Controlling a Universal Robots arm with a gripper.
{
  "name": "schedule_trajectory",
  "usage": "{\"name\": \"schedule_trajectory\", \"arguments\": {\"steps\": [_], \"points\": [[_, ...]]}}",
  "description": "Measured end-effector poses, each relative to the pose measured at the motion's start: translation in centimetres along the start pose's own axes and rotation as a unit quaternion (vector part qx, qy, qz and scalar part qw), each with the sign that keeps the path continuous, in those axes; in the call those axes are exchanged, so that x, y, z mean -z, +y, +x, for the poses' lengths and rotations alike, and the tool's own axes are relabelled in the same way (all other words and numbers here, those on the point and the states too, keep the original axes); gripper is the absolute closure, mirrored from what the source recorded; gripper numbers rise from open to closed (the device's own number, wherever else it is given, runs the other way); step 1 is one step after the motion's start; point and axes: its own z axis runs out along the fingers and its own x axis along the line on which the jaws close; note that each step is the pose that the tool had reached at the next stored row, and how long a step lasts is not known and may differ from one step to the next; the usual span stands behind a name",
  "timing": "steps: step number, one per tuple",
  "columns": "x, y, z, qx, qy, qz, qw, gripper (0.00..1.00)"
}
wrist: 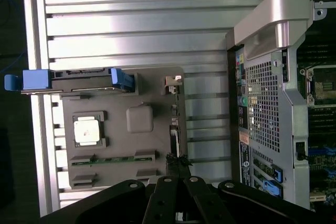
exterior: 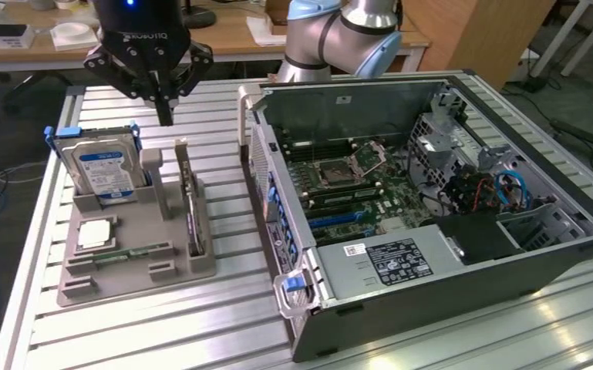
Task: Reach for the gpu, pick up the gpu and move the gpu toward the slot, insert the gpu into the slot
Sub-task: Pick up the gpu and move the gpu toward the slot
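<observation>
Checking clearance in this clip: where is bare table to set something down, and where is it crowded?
Bare: the strip between grey holder and computer case; the table near the holder's front. Crowded: the holder, with hard drive and gpu; the case's inside.

We watch the slatted table (exterior: 132, 331) from a raised exterior camera, fairly near, slanting down toward the arm (exterior: 338, 31). Our wrist camera looks straight down past the gripper (wrist: 177, 162). Both views share the grey holder (exterior: 173, 266) (wrist: 121, 145) and the open computer case (exterior: 430, 301) (wrist: 268, 24)
</observation>
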Motion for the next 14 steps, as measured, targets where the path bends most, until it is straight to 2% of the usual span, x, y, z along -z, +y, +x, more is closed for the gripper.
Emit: {"name": "schedule_trajectory", "arguments": {"steps": [3,4,11,14], "points": [[0.0,0.0,0.0,0.0,0.0,0.0,1.0,0.89],[0.0,0.0,0.0,0.0,0.0,0.0,1.0,0.83],[0.0,0.0,0.0,0.0,0.0,0.0,1.0,0.82],[0.0,0.0,0.0,0.0,0.0,0.0,1.0,0.64]]}}
